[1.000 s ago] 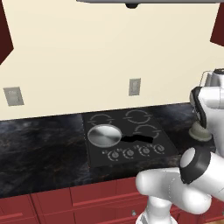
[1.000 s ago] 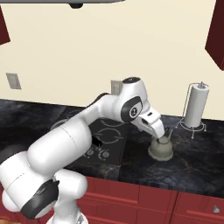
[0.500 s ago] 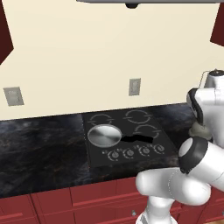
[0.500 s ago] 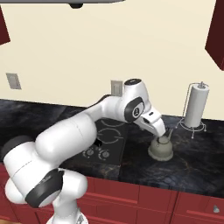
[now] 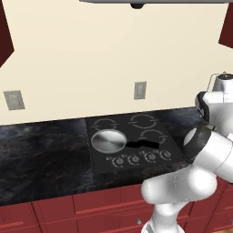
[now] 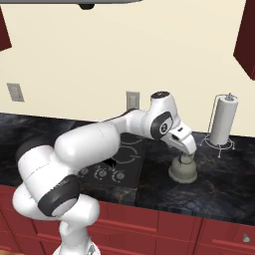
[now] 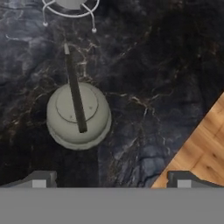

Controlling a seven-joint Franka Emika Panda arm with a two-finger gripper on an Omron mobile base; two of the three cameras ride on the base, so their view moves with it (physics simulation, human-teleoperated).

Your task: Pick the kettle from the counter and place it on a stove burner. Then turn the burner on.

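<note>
The arm has pushed further right and lower toward the kettle [image 6: 183, 170] since the earlier frame; the gripper [image 6: 185, 155] hangs just above it, right of centre in the right base view, jaws spread wide, holding nothing; kettle sits on the counter [image 6: 224, 184], right of the cooktop [image 5: 136, 136]; a pan [image 5: 108, 140] lies on the front-left stove burner.

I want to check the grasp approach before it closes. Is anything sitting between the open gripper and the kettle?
Nothing visible. In the hand view the gripper hangs open over the kettle on the counter, with only bare stone around it. The paper towel stand stands apart, behind the kettle.
</note>
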